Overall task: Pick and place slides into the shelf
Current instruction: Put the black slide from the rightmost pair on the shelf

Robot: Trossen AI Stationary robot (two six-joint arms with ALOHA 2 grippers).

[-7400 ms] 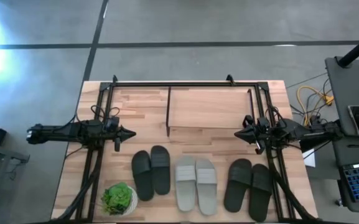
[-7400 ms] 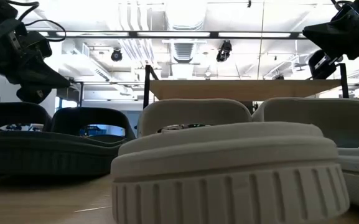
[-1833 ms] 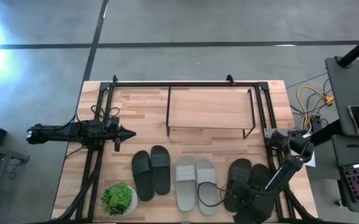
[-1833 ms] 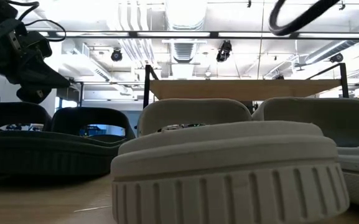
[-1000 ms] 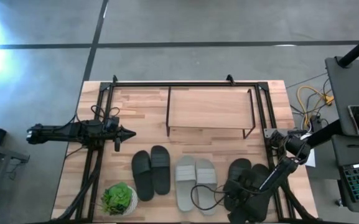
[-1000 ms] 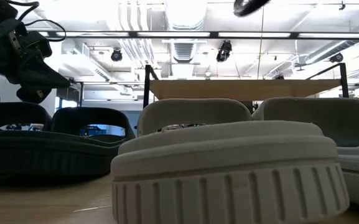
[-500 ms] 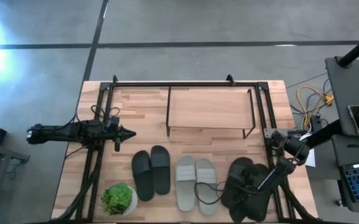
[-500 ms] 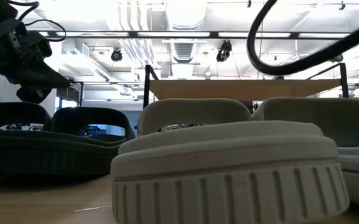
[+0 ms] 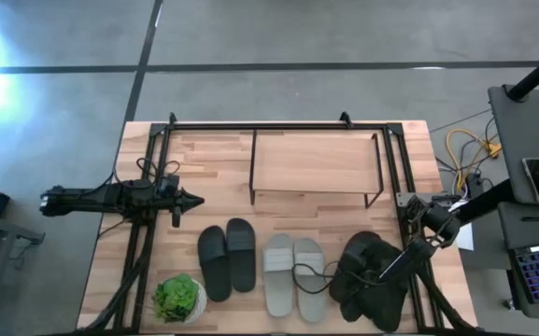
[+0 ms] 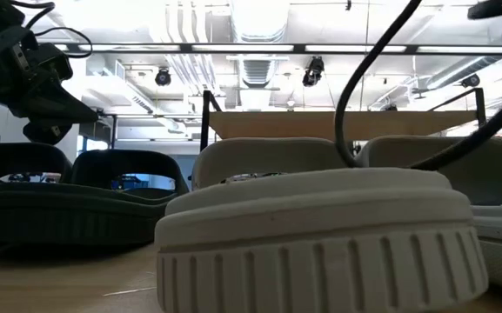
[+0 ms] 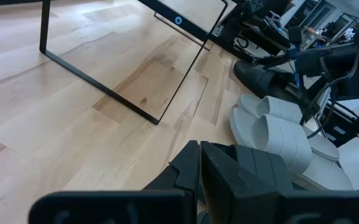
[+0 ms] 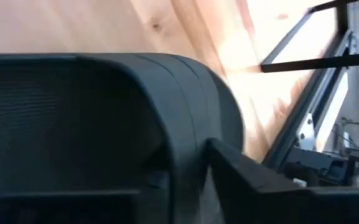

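Dark slides [image 9: 374, 280] lie right beneath the right gripper [image 9: 355, 277]; finger spread cannot be told

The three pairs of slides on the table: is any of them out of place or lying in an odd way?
Nothing stands out. The left black pair and the light grey pair lie neatly side by side before the shelf. The right black pair is mostly hidden under the right hand, so its position cannot be judged.

Three pairs of slides in a row in front of the shelf.
Black pair [image 9: 227, 259] left, light grey pair [image 9: 293, 273] middle, dark pair [image 9: 372, 280] right, partly hidden by the arm; wooden-topped shelf [image 9: 316, 164] stands behind them.
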